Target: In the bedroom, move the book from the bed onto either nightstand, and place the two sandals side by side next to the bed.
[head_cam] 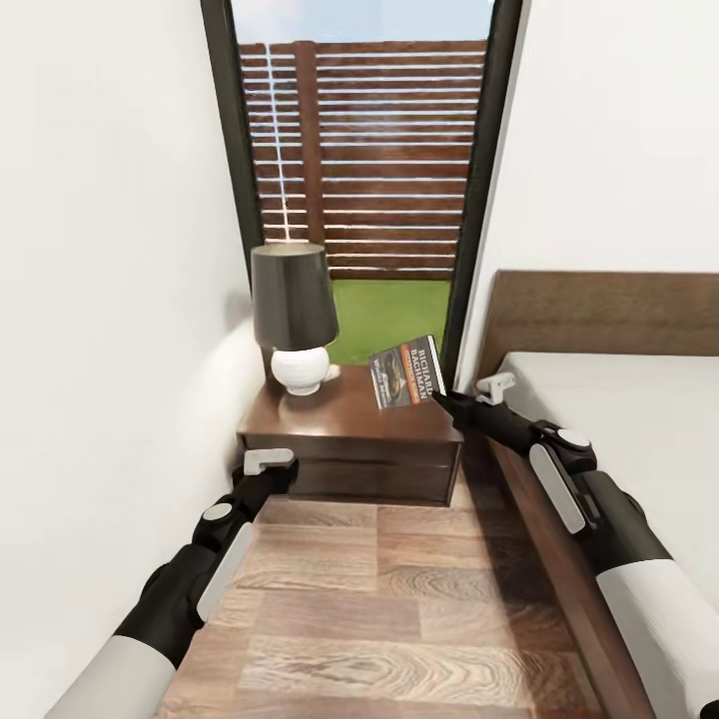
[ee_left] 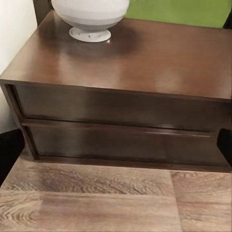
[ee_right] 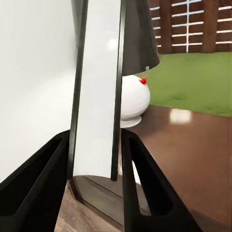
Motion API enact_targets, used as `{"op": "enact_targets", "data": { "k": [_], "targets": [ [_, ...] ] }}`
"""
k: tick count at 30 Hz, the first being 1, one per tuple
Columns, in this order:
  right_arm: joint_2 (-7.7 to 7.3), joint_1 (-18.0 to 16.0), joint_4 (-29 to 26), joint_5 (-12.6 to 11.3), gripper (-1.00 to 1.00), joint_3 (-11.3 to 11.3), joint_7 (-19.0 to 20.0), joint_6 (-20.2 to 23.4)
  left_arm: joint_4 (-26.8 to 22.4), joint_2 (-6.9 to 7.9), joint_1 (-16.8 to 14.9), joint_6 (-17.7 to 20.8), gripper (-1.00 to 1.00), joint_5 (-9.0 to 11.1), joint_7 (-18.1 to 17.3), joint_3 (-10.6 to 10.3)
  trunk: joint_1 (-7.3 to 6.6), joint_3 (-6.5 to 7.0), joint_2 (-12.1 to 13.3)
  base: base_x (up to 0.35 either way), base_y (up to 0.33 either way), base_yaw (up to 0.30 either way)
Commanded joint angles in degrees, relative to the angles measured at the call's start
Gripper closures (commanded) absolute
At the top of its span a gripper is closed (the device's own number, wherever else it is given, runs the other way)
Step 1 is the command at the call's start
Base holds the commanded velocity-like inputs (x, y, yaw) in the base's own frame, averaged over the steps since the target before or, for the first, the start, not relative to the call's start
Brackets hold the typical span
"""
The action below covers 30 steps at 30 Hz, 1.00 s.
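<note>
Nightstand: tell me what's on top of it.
On the nightstand stands a lamp. The book hangs above it, clamped in the right gripper, not yet set down. The book hides some tabletop behind it.

Dark, orange-banded book [head_cam: 407,371]; glossy brown nightstand [head_cam: 350,424]; black-shaded white lamp [head_cam: 294,318].

Head view: bed [head_cam: 609,399] was cut off by the right edge — only the headboard's left part and a mattress corner showed. Both forearms ran out of the bottom edge. Book [head_cam: 407,371]: small lettering under the author's name was too small to read.

Left wrist view: lamp [ee_left: 90,17] was cropped at the top, only the white base in frame; nightstand [ee_left: 125,96] ran off the right edge.

Right wrist view: the book's page edge [ee_right: 96,92] hid part of the lamp — its cover faces were not visible.
</note>
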Motion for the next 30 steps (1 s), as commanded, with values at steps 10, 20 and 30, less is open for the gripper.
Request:
{"op": "enact_targets", "data": {
  "k": [10,20,30],
  "targets": [
    [-0.04,0.0,-0.1,-0.9,1.00,-0.1,-0.1,1.1,-0.1,0.09,0.0,0.1,-1.00,0.6,0.6,-0.3,0.02,-0.06,0.0,0.330,0.000,0.000],
    [-0.05,0.0,0.1,-1.2,1.00,-0.4,-0.2,7.6,-0.1,0.09,0.0,0.1,-1.00,0.6,0.7,-0.4,0.02,-0.06,0.0,0.328,0.000,0.000],
    [-0.20,-0.2,6.0,-11.5,1.00,-0.6,-0.1,11.8,-0.7,0.09,0.0,0.0,-1.00,0.6,0.6,-0.4,0.02,-0.06,0.0,0.145,0.000,0.000]
  ]
}}
